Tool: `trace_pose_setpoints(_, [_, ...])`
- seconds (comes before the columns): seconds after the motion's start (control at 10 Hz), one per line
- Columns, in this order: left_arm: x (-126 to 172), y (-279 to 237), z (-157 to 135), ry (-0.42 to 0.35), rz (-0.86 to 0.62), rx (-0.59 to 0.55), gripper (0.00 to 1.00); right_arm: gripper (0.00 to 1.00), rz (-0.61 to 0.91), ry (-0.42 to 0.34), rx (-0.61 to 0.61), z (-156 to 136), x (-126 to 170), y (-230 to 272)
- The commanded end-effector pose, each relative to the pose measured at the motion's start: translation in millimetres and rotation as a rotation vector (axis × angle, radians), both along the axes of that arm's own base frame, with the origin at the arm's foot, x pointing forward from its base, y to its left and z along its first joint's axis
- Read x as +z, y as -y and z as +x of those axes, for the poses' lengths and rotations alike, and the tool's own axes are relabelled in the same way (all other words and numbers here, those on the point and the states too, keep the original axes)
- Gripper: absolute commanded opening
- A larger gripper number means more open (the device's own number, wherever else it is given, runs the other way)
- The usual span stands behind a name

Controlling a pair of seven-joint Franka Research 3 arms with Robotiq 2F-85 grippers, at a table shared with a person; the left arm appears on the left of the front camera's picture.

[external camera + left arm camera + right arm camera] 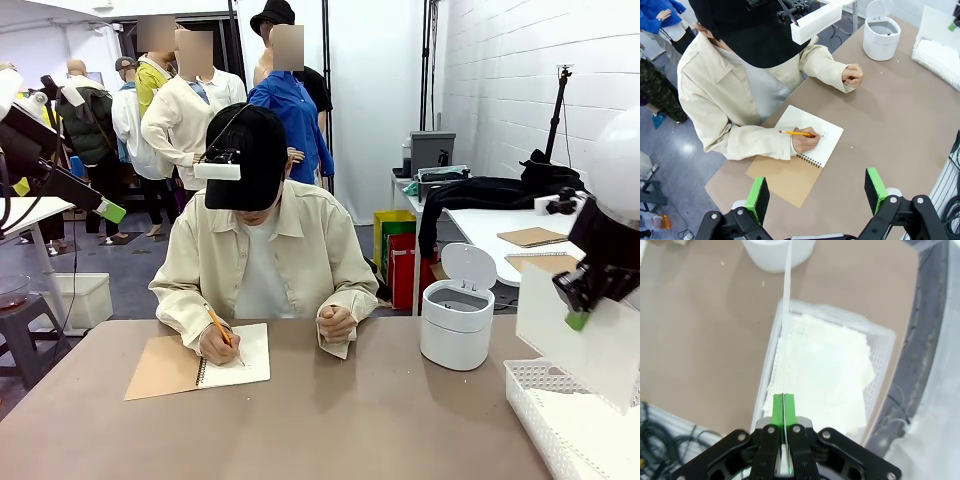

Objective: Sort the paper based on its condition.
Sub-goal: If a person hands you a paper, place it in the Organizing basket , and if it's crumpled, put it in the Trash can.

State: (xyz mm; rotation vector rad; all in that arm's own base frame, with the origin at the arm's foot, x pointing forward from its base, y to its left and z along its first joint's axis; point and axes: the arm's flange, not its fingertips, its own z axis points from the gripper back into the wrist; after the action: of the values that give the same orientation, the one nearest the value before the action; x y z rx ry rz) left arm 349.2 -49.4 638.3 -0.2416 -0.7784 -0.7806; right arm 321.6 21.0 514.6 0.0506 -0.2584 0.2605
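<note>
Right gripper (784,407) clamped on 1 paper sheet (580,345) (edge-on) above basket (880,347); left gripper (817,192) wide open, empty.

The worktop (330,430) is plain matte brown. The spiral notebook (807,145) in the middle of the left wrist frame has a kraft-brown cover and a blank white page; the pencil (796,133) over it is orange-yellow. The person's jacket (310,250) is cream, the cap (250,150) black. The bin (456,322) at centre right is white. At lower right, the lattice basket (540,400) is white; the paper sheet (580,345) above it is plain off-white. The right tool (783,407) is black with green pads, as is the left tool (817,192).
</note>
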Motion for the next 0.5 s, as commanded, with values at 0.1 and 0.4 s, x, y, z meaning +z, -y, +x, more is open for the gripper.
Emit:
trace_pose_setpoints(0.1, [0, 0, 0, -0.001, -0.001, 0.001, 1.00, 0.00, -0.013, -0.024, -0.018, -41, -14, 8])
trace_pose_setpoints(0.4, [0, 0, 0, -0.001, -0.001, 0.001, 1.00, 0.00, 0.002, -0.097, -0.068, -41, -57, 8])
